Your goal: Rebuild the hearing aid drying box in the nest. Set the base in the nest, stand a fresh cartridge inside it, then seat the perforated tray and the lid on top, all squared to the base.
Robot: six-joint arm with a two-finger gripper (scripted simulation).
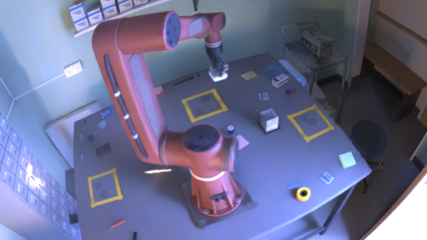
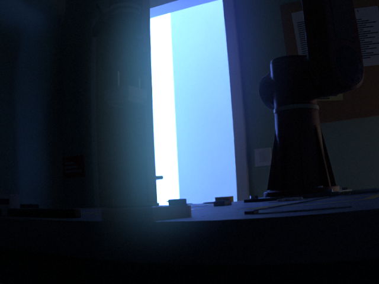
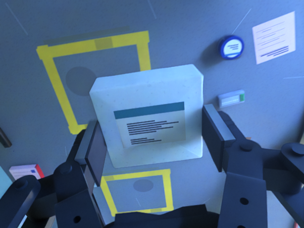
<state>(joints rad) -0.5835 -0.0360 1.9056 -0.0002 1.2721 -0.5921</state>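
Note:
A white box part with a printed blue-banded label (image 3: 148, 116) (image 1: 218, 74) hangs above the far side of the grey table, beyond the middle yellow-taped square (image 1: 204, 104) (image 3: 91, 81). A white perforated block (image 1: 269, 119) stands on the table between that square and the right-hand taped square (image 1: 310, 122). A small blue round piece (image 1: 230, 128) (image 3: 229, 48) lies near the arm's shoulder. My gripper (image 1: 217, 68) (image 3: 153, 138) is closed on the white labelled box part, holding it by its two sides.
Behind the table are a wall shelf with small boxes (image 1: 104, 10) and a metal cart (image 1: 315, 52). A third taped square (image 1: 104, 187) lies at the near left. Small cards, a yellow tape roll (image 1: 303, 193) and a green pad (image 1: 347, 159) are scattered around. The second side camera is almost dark.

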